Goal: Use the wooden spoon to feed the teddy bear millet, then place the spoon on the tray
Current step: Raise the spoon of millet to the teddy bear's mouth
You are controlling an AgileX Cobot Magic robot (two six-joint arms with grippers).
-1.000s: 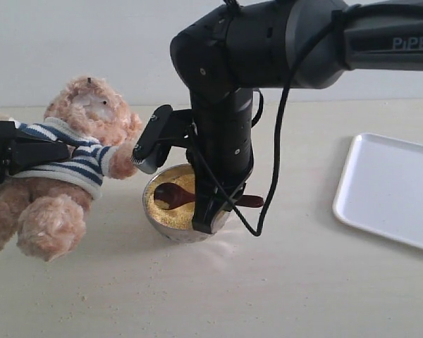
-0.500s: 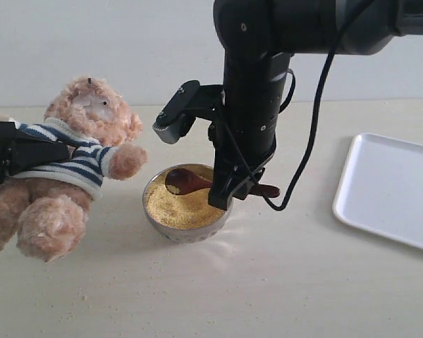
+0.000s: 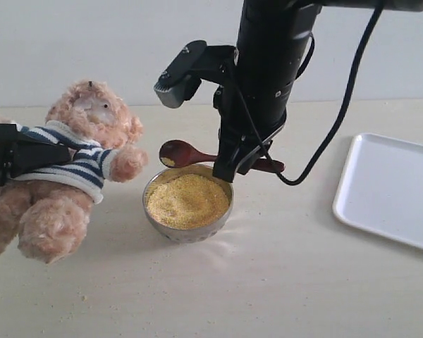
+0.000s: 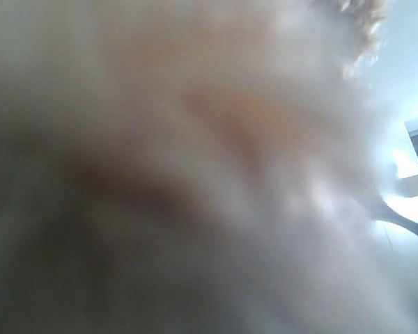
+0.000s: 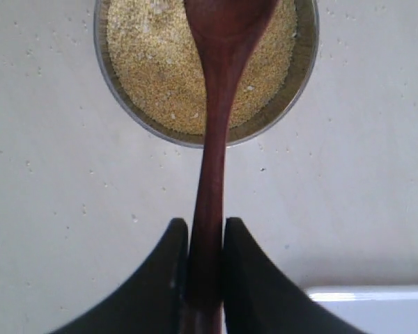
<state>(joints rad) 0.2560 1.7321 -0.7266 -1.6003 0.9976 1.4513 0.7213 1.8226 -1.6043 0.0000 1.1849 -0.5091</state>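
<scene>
Wooden spoon (image 3: 180, 152) clamped by its handle in right gripper (image 5: 207, 240), just above the millet (image 3: 187, 201). Left gripper (image 3: 14, 155) holds teddy bear (image 3: 84, 141). Feeding step in hand; next, carry spoon level to bear's muzzle.

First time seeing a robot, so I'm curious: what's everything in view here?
teddy bear: one, light brown, striped shirt, left of exterior view
metal bowl: one, silver, mid-table
millet: one heap, yellow, in the bowl
wooden spoon: one, dark reddish-brown, above the bowl
tray: one, white, at right
table: one, pale beige, under everything
left pincer: one, black, clamped on the bear
right pincer: one, black, gripping the spoon handle
</scene>
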